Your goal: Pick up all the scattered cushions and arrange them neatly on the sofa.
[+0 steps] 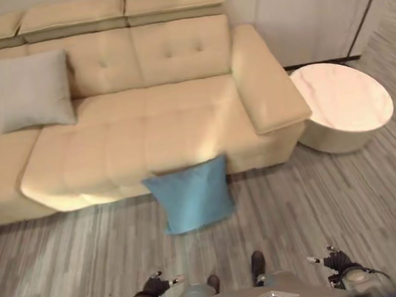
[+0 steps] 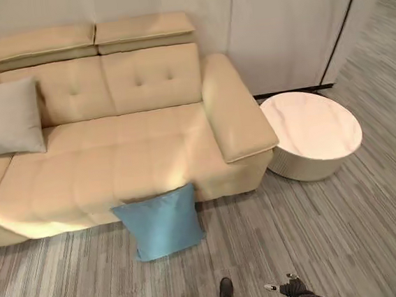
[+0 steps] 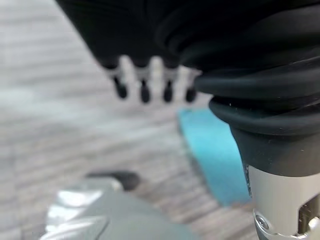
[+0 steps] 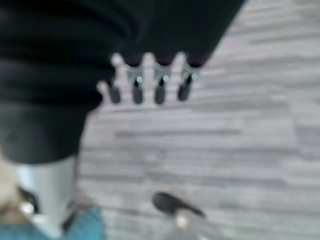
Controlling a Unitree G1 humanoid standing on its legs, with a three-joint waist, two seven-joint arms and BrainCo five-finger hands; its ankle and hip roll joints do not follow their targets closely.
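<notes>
A blue cushion (image 1: 190,195) stands on the floor, leaning against the front of the beige sofa (image 1: 147,125). A grey cushion (image 1: 32,91) rests upright against the sofa's backrest on the left. Both my hands hang low near the bottom edge, well short of the blue cushion. My left hand (image 1: 155,285) is open with relaxed fingers (image 3: 145,90) and holds nothing; the blue cushion (image 3: 212,150) shows past it. My right hand (image 1: 337,260) is open too, its fingers (image 4: 147,87) hanging over bare floor.
A round white low table (image 1: 344,103) stands close beside the sofa's right armrest (image 1: 265,79). Pale wall panels (image 2: 284,28) run behind it. Grey striped floor (image 1: 315,200) spreads in front of the sofa.
</notes>
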